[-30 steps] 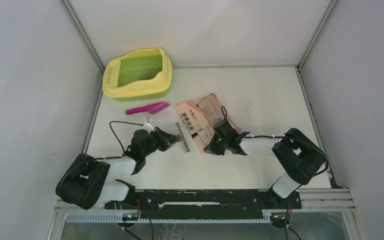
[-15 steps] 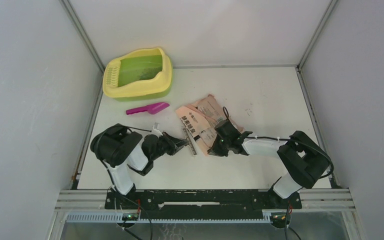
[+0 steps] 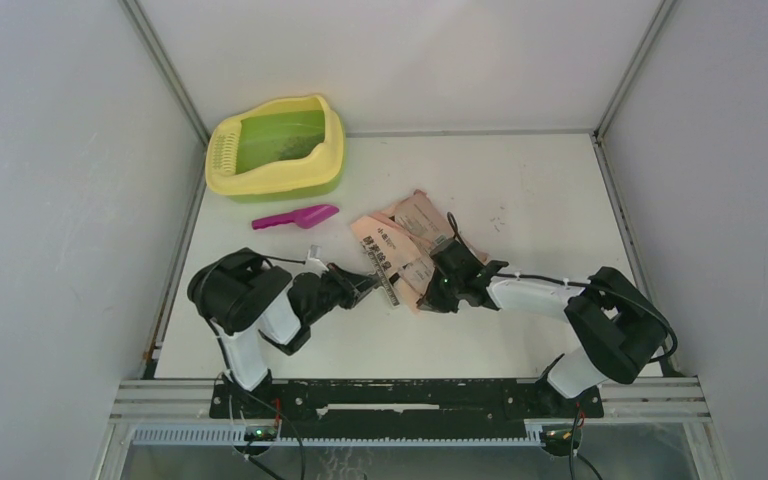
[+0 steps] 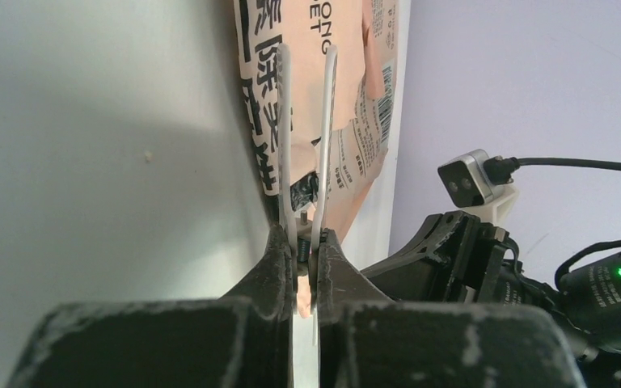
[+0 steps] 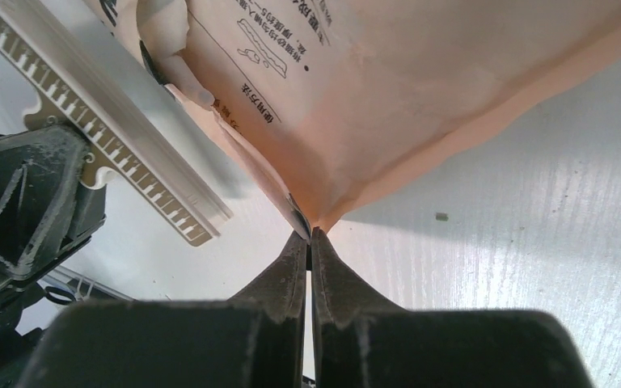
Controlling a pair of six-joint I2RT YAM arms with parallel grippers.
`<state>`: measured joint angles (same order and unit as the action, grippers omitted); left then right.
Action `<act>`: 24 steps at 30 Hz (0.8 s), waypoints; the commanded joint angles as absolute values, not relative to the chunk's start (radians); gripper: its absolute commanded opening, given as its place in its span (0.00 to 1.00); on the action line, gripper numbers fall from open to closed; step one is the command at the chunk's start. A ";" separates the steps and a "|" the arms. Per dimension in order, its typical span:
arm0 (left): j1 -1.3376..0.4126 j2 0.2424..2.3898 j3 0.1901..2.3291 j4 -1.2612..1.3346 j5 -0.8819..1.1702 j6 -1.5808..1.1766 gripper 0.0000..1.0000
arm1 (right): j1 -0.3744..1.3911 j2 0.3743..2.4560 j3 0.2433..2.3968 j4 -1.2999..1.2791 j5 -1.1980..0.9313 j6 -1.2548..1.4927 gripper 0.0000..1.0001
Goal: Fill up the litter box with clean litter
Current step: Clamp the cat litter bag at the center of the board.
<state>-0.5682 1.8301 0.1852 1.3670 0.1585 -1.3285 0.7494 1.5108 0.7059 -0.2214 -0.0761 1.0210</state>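
Left gripper (image 4: 303, 242) is clamped on a white toothed sealing clip (image 4: 284, 121) at the pink-orange bag's (image 5: 453, 81) edge; right gripper (image 5: 310, 236) pinches that bag's corner. Yellow litter box (image 3: 270, 182) sits well apart, at the table's (image 3: 540, 180) far-left corner

The litter box (image 3: 332, 150) is yellow-and-green, the scoop (image 3: 295, 218) magenta, the black-printed bag (image 3: 407, 222) peach, the clip (image 3: 384, 280) white.

The litter box (image 3: 335, 135) sits at the table's (image 3: 540, 200) far left corner, the scoop (image 3: 296, 217) just near of it, and the bag (image 3: 405, 225) right of the scoop at mid-table, with the toothed strip (image 3: 390, 285) gripped by the left gripper (image 4: 303, 242) against the bag's near left edge and the right gripper (image 5: 310, 236) pinching its near corner.
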 commanded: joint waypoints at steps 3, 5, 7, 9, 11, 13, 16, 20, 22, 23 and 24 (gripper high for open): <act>-0.612 1.872 0.211 1.422 0.083 -1.354 0.00 | 0.764 1.482 0.746 -0.228 -0.069 1.007 0.07; -0.620 1.890 0.214 1.424 0.066 -1.363 0.00 | 0.767 1.480 0.745 -0.226 -0.071 1.008 0.07; -0.627 1.903 0.216 1.428 0.050 -1.369 0.00 | 0.767 1.475 0.746 -0.224 -0.074 1.009 0.07; -0.632 1.912 0.216 1.437 0.042 -1.378 0.00 | 0.767 1.468 0.746 -0.224 -0.078 1.011 0.07; -0.638 1.920 0.226 1.440 0.037 -1.389 0.00 | 0.768 1.464 0.746 -0.222 -0.084 1.012 0.07; -0.646 1.928 0.235 1.444 0.030 -1.405 0.00 | 0.767 1.461 0.746 -0.216 -0.091 1.015 0.06; -0.660 1.938 0.246 1.448 0.013 -1.425 0.00 | 0.767 1.457 0.746 -0.210 -0.102 1.020 0.06; -0.677 1.937 0.232 1.451 -0.035 -1.449 0.01 | 0.767 1.444 0.745 -0.211 -0.109 1.022 0.06; -0.682 1.937 0.226 1.450 -0.052 -1.456 0.01 | 0.766 1.441 0.746 -0.208 -0.113 1.023 0.06; -0.683 1.939 0.227 1.450 -0.057 -1.458 0.01 | 0.766 1.441 0.746 -0.206 -0.114 1.022 0.06; -0.684 1.942 0.226 1.450 -0.059 -1.465 0.01 | 0.764 1.442 0.746 -0.206 -0.121 1.022 0.06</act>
<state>-0.6716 1.9305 0.2138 1.4136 -0.0025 -1.4414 0.7597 1.4799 0.7136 -0.2276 -0.0917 1.0195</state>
